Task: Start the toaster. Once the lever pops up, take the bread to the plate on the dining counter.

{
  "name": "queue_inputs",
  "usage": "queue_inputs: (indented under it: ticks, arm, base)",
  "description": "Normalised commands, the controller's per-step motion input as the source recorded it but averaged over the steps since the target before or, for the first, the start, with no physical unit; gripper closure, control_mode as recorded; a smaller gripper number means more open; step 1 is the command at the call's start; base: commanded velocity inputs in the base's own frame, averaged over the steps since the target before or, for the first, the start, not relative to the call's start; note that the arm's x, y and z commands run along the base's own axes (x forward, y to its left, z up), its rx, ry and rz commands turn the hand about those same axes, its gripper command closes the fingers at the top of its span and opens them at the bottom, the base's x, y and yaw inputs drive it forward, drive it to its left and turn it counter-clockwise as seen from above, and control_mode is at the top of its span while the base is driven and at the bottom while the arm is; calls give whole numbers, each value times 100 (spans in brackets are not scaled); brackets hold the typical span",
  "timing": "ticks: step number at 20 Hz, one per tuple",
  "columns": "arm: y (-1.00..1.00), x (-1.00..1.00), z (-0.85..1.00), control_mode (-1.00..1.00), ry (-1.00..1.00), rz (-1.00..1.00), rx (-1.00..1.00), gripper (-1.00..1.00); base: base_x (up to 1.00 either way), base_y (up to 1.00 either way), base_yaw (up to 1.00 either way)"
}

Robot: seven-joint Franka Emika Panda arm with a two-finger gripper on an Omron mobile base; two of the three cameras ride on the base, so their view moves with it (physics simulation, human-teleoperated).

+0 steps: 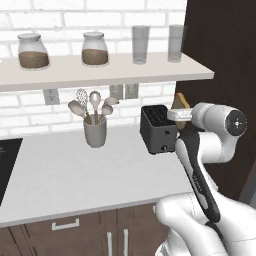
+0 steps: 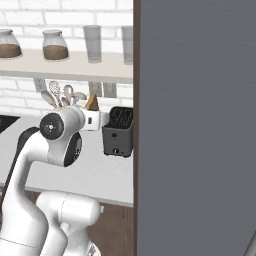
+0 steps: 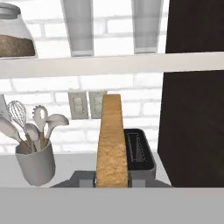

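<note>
Hand view puts the bread [image 3: 112, 142] nearest, at lower centre of the frame: the slice stands on edge, its long axis running bottom to top, its narrow golden crust turned to the camera, and the hand [image 3: 112, 178] is closed on its lower end, the dark finger tips pressing in from either side. Just behind the slice, to its right, sits the toaster [image 3: 139, 153] on the pale surface [image 3: 74, 164], its slotted top bare. At lower left a grey utensil cup [image 3: 36, 164] holds a whisk, a slotted spoon and several pale spoons, handles down. Farther back is the white brick wall with two outlets [image 3: 87, 105], and above them a shelf [image 3: 83, 64] carrying a jar [image 3: 15, 33] partly filled with brown grains at upper left, and two clear glasses [image 3: 79, 26], nothing visible in them. Left base view shows the slice [image 1: 180, 102] held up in the air at right of centre, just above and to the right of the toaster [image 1: 159, 129], tilted, clear of the slots.
</note>
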Motion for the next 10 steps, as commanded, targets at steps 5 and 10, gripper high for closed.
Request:
queue_inputs:
  ticks: [5, 10]
  arm:
    - [0, -60, 11, -100, 24, 0, -3, 100]
    - [0, -72, 0, -100, 23, 0, -3, 100]
  base:
    - [0, 0, 0]
    - [0, 0, 0]
